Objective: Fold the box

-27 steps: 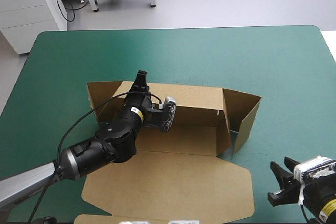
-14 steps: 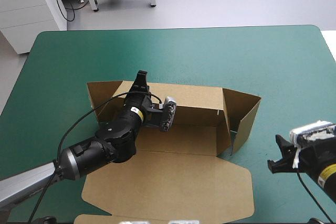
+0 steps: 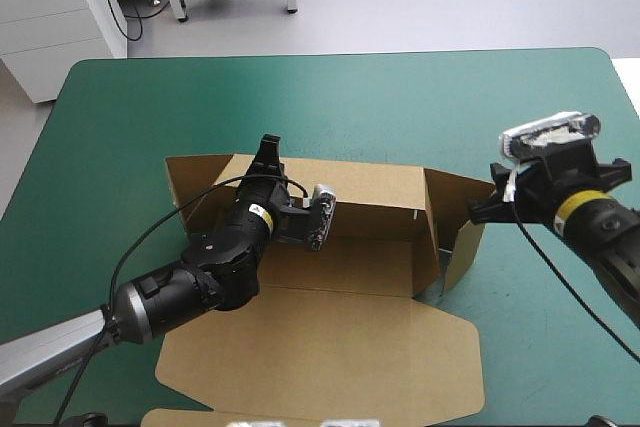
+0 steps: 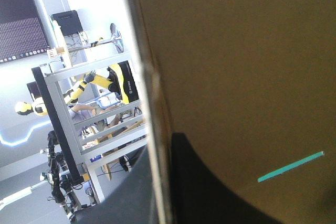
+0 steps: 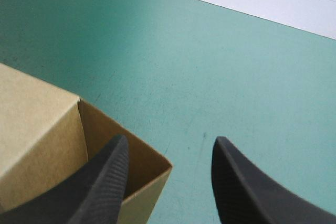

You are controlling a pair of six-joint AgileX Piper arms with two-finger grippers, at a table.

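The right claw (image 5: pixel 170 139) has swung in from the table's (image 3: pixel 140 97) near right corner to the brown box's (image 3: pixel 340 347) raised right end flap (image 3: pixel 452 197), its fingers about half open, likely to tuck the flap. The box sits mid-table, and the left claw (image 3: pixel 267 150) pinches its far wall (image 3: pixel 370 187).

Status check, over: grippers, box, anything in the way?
Left gripper shut on the box, far wall. Right gripper open at raised right end flap. Lid flat. Nothing seen blocking.

Bare teal-green cover (image 3: pixel 330 97) beyond the upright-walled box (image 3: pixel 330 347)
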